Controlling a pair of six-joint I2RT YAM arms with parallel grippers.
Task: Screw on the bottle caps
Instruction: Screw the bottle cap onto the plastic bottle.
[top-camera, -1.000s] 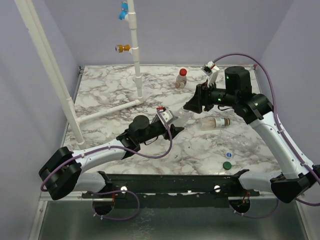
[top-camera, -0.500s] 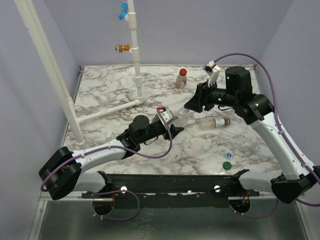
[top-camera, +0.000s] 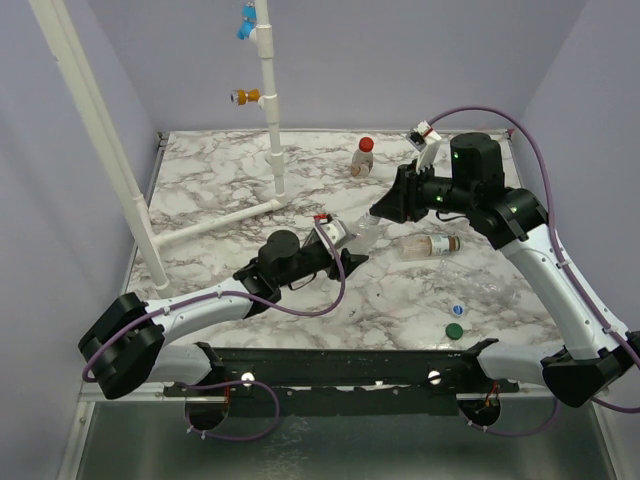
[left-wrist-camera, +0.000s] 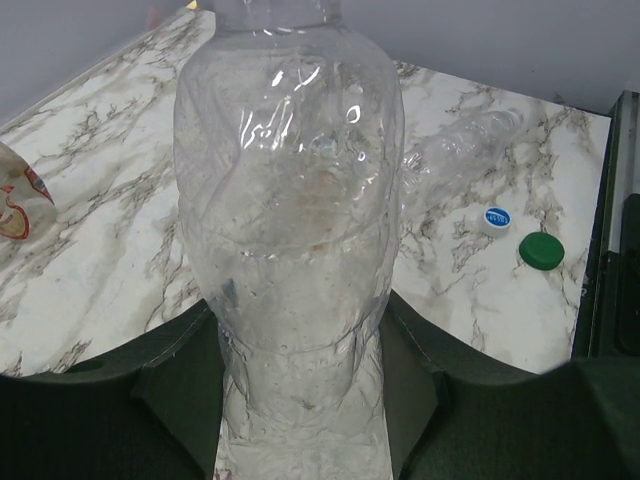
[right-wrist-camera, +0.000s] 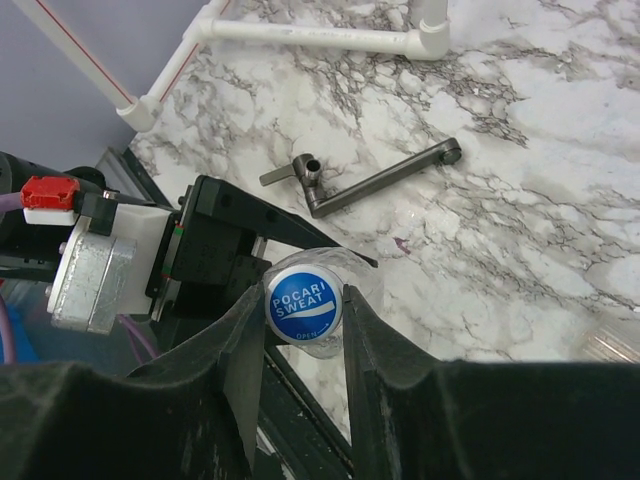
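The white-and-blue cap (right-wrist-camera: 303, 308), printed POCARI SWEAT, sits at the mouth of the clear bottle (left-wrist-camera: 290, 230), above the middle of the marble table (top-camera: 220, 180). The right gripper (right-wrist-camera: 303, 300) pinches this cap, 1 finger pressed against each side of its rim. Whether the threads have caught cannot be told. The right arm rises from its base, bends at the elbow and reaches left, with the wrist aimed at the bottle's mouth.

The left gripper (left-wrist-camera: 300, 400) clamps the bottle's base between both fingers. The left arm lies low and stretched across the table, holding the bottle tilted up towards the right gripper. The marble shows through the bottle's crinkled clear walls.

Compared with 1 second ago, the right gripper's fingers have drawn in onto the cap and the wrist has stayed in place. The left arm and the bottle are unchanged.

A labelled bottle (top-camera: 428, 245) lies on its side just right of the grippers, and another clear bottle (left-wrist-camera: 455, 150) lies nearer the front. Beside that one are a second white-and-blue cap (top-camera: 457, 310) and a green cap (top-camera: 454, 331). A red-capped bottle (top-camera: 362, 160) stands at the back; its contents cannot be told. A white pipe frame (top-camera: 272, 130) stands on the left, and a dark metal crank (right-wrist-camera: 375, 185) lies near it.
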